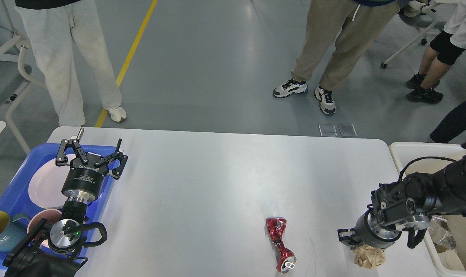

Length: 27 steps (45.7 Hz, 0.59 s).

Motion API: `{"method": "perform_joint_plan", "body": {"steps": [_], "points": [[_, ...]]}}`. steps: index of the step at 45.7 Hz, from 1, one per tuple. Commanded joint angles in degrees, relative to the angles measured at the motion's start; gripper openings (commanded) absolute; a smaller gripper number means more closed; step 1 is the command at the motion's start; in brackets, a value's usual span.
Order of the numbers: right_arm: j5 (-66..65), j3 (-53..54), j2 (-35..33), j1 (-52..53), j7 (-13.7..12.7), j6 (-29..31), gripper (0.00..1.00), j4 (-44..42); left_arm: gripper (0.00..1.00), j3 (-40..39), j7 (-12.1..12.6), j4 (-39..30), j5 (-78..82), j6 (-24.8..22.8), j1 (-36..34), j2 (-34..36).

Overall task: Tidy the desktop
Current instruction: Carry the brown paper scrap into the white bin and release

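Note:
The white desktop (217,181) fills the middle of the head view. A crushed red can (279,243) lies on it near the front edge. To the can's right sits a crumpled brown paper ball (368,257), right under my right gripper (354,243). That gripper points down and looks shut on the paper's top, with its fingers mostly hidden. My left gripper (90,152) stands open and empty over the right rim of the blue tray (15,184).
The blue tray holds a white plate (44,184), a pink bowl (38,223) and a teal mug (0,231). A white bin (418,154) with trash stands off the desktop's right edge. Several people stand on the floor beyond the far edge.

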Motion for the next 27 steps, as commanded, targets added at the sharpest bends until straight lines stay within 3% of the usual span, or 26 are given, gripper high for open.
{"method": "perform_joint_plan", "body": {"steps": [1, 15, 27], "points": [[0.1, -3.9, -1.7, 10.4, 0.0, 10.4, 0.0, 4.8, 0.96, 0.0, 0.0, 0.0, 0.0, 0.0, 0.0, 0.0], [4.5, -15.6, -2.1, 47.0, 0.1, 27.6, 0.0, 18.9, 0.96, 0.0, 0.0, 0.0, 0.0, 0.0, 0.0, 0.0], [4.6, -17.0, -5.0, 48.2, 0.3, 26.0, 0.0, 18.7, 0.96, 0.0, 0.0, 0.0, 0.0, 0.0, 0.0, 0.0]]}}
